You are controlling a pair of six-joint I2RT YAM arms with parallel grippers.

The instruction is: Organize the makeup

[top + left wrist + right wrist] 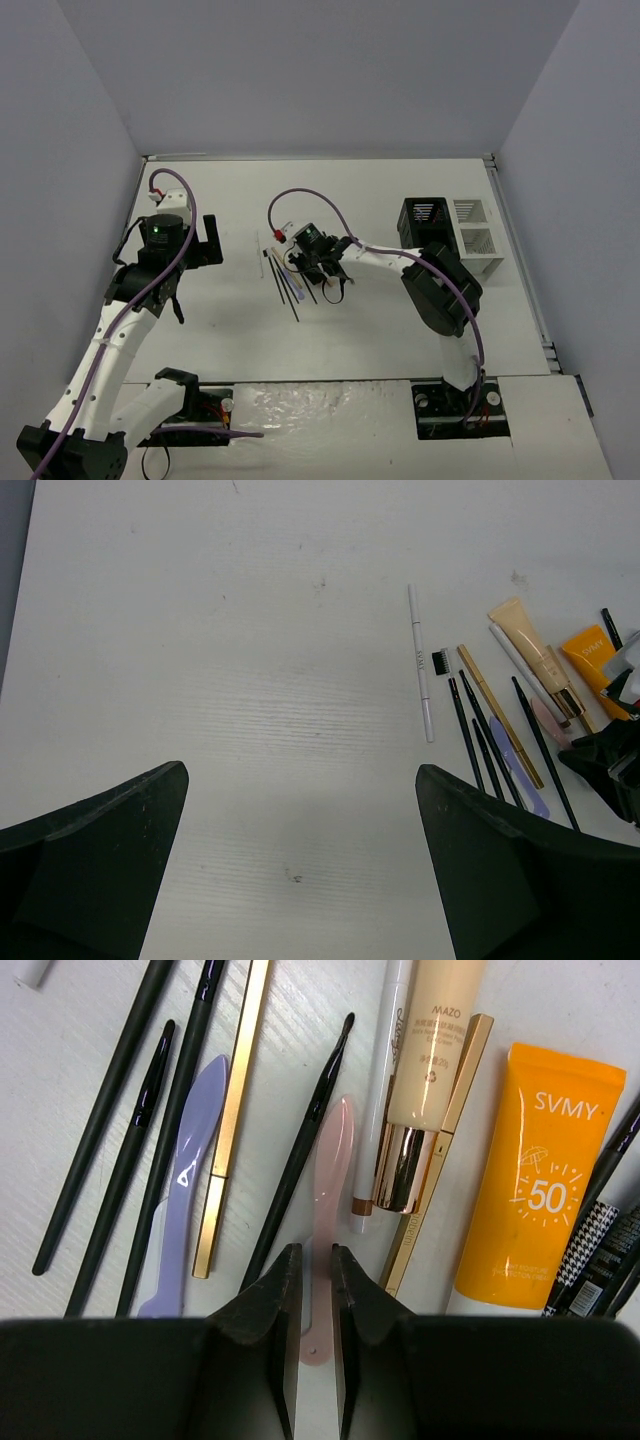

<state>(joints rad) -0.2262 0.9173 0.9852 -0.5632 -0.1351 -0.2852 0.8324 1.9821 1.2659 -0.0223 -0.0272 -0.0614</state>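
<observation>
The makeup lies in a loose row on the white table (380, 320). In the right wrist view I see several thin black brushes (110, 1110), a lavender tool (190, 1160), a gold stick (235, 1090), a pink tool (328, 1190), a beige tube (430, 1060) and an orange tube (535, 1180). My right gripper (317, 1260) is low over them, its jaws closed on the pink tool's handle end. My left gripper (300, 810) is open and empty over bare table left of the row, beside a white pencil (421, 665).
A black mesh holder (425, 225) and a white compartment holder (478, 240) stand at the back right. The right arm (440, 290) stretches from its base across to the makeup (295, 270). Grey walls enclose the table.
</observation>
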